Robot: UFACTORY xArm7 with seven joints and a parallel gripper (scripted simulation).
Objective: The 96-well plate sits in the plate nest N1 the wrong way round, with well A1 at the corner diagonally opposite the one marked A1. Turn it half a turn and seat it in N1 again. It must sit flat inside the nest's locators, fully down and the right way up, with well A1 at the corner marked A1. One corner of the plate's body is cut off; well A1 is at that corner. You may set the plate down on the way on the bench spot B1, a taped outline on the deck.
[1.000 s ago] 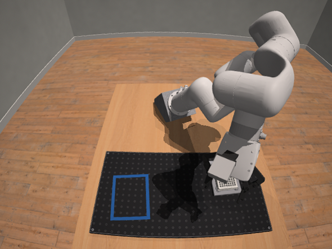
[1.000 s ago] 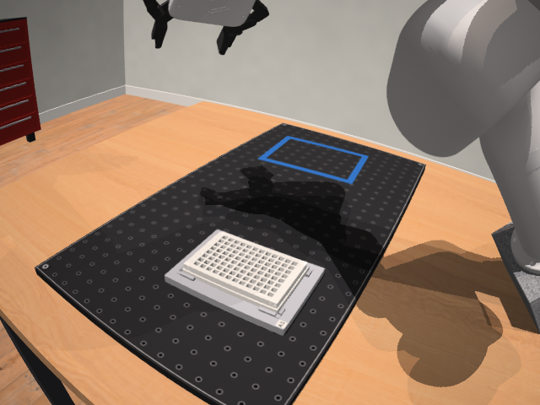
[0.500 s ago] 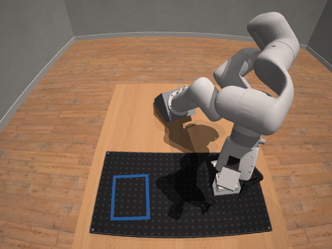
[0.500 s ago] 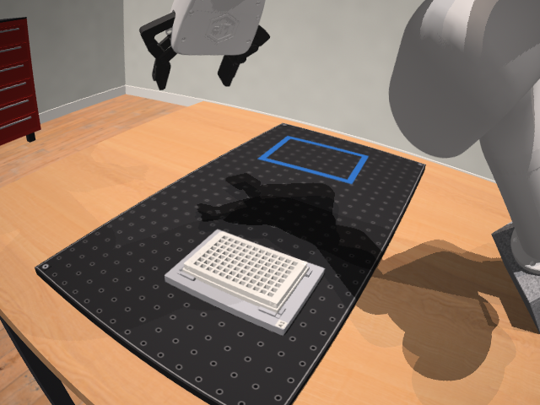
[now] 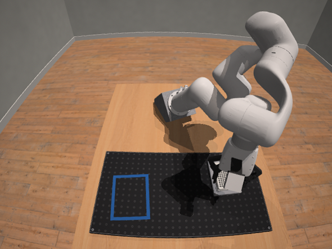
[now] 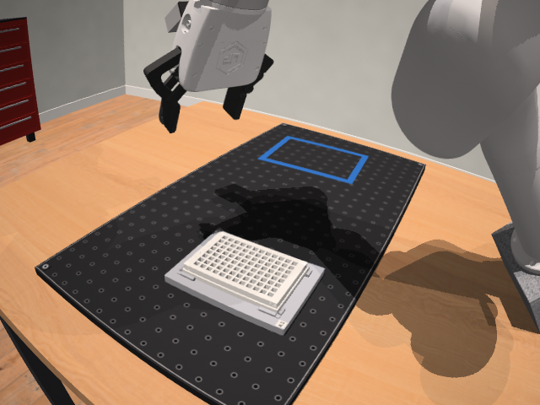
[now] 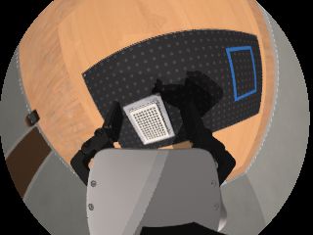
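The white 96-well plate (image 6: 245,267) sits flat in the grey nest N1 on the black deck. The nest's A1 label (image 6: 281,323) is at its near right corner. The plate also shows in the wrist view (image 7: 149,121) between the fingers' lines, far below. In the top view the arm's wrist hides most of the plate (image 5: 221,179). My gripper (image 6: 202,109) is open and empty, high above the deck and well above the plate. The cut corner is too small to tell.
The blue taped outline B1 (image 6: 314,158) lies at the deck's far end, also seen in the top view (image 5: 130,196) and the wrist view (image 7: 242,73). The arm's base (image 5: 174,105) stands on the wooden table beyond the deck. A red drawer cabinet (image 6: 15,78) stands far left.
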